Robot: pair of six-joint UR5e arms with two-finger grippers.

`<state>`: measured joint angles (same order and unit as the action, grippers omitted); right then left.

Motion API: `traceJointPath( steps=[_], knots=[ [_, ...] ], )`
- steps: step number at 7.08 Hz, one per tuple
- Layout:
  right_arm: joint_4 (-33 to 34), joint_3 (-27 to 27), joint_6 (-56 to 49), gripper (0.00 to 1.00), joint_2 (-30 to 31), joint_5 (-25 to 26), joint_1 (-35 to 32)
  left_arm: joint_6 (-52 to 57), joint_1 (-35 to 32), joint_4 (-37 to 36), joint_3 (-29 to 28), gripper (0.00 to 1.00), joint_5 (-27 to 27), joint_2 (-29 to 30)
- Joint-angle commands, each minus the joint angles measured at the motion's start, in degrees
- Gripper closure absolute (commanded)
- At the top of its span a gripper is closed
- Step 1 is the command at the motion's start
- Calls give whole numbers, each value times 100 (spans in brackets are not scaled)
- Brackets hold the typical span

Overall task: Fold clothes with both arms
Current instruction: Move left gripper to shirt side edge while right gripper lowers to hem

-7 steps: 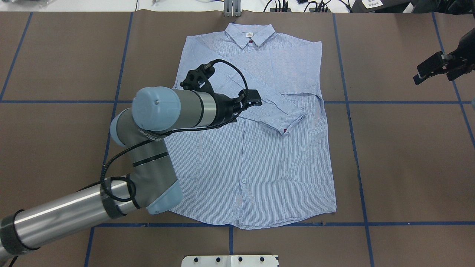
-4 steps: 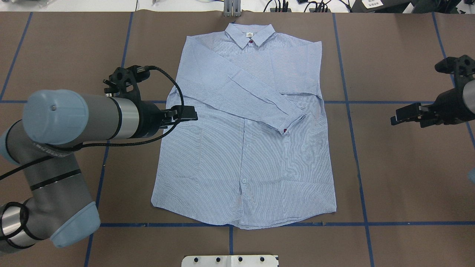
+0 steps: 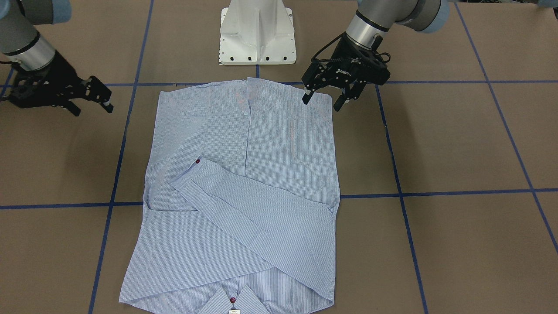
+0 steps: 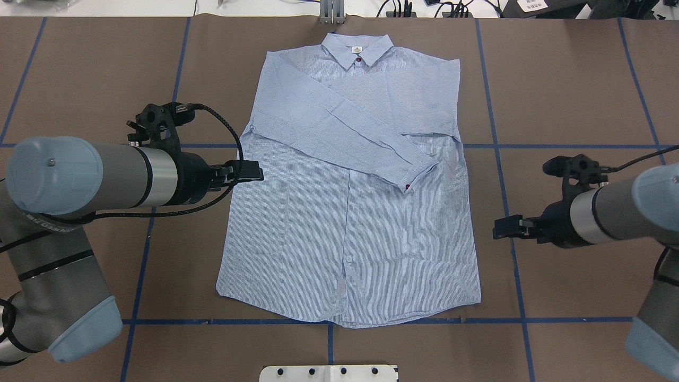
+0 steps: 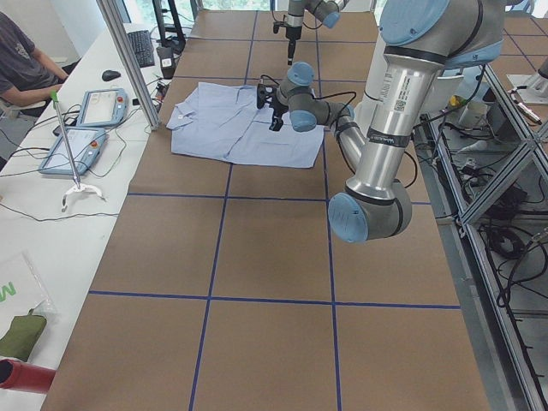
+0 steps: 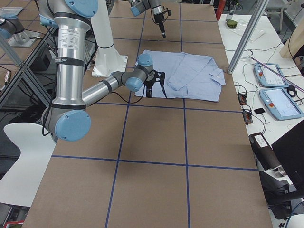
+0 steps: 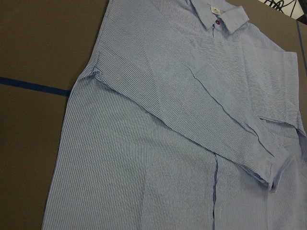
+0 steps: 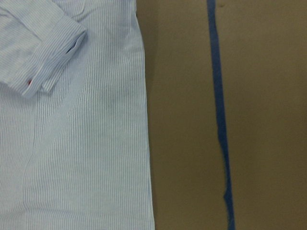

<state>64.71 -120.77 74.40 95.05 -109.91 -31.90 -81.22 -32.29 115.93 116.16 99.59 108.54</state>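
The light blue-and-white striped shirt (image 4: pixel 350 228) lies flat, front up, on the brown table, collar at the far side. Both sleeves are folded across the chest, one cuff with a dark red button (image 4: pixel 407 187). It also shows in the front view (image 3: pixel 279 139) and both wrist views (image 7: pixel 144 158) (image 8: pixel 72 143). My left gripper (image 4: pixel 253 173) (image 3: pixel 323 101) is open and empty, raised by the shirt's left edge. My right gripper (image 4: pixel 501 229) (image 3: pixel 91 108) is open and empty, just off the shirt's right edge.
The white pedestal base (image 3: pixel 257 30) stands at the near table edge behind the hem. Blue tape lines (image 4: pixel 498 159) cross the brown cover. A metal post (image 4: pixel 331 10) and cables sit beyond the collar. A side table with tablets (image 5: pixel 94 107) and a seated person (image 5: pixel 21 60) lie past the far edge.
My left arm has pulled back from over the folded sleeve to the shirt's left edge. My right arm has come in from the far right toward the shirt's right edge. The shirt lies unchanged.
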Motion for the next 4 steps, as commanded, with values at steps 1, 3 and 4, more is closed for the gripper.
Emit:
traceJointPath(
  steps=[1, 3, 4],
  knots=[
    [15, -17, 356, 0, -31, 532, 798, 1, 3, 0, -6, 1, -18, -8],
    [41, 246, 356, 0, -293, 523, 992, -8, 12, 0, -15, 1, -18, 1],
    [41, 404, 356, 0, -381, 532, 1088, -8, 12, 0, -24, 1, -18, -8]
  ],
)
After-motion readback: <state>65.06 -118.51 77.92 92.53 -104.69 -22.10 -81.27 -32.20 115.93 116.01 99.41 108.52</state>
